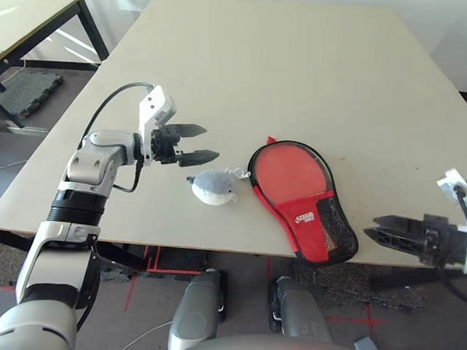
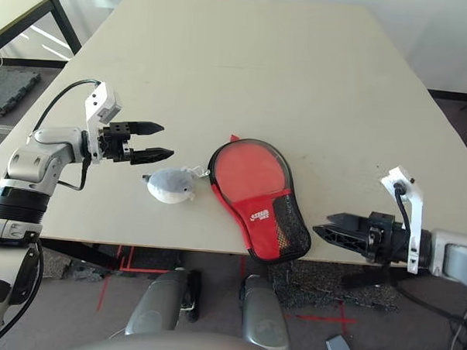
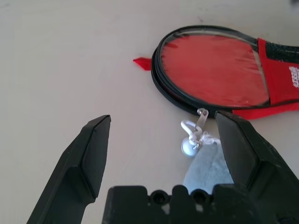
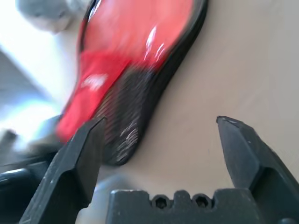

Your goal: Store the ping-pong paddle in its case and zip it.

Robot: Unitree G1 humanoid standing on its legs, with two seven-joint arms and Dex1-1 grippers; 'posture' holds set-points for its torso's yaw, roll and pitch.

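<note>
The case [image 1: 301, 200] lies flat near the tabletop's [image 1: 300, 69] near edge, zip closed around its rim, presumably enclosing the paddle, task apparently complete. 2 grippers, left [image 1: 190, 142] and right [image 1: 386, 228], hover spread and empty, clear of it. A small plush toy [image 1: 213, 187] rests beside the zip pull.

Showing a small white logo on the red panel [image 1: 304, 217] of the case [image 1: 291, 177], beside the black mesh pocket [image 1: 336, 226]; lettering too small to be read with certainty. Appearing again as a few white marks on the same panel in the left wrist view, cut off at the picture's edge. Bearing no other readable text, number or sign anywhere.
</note>
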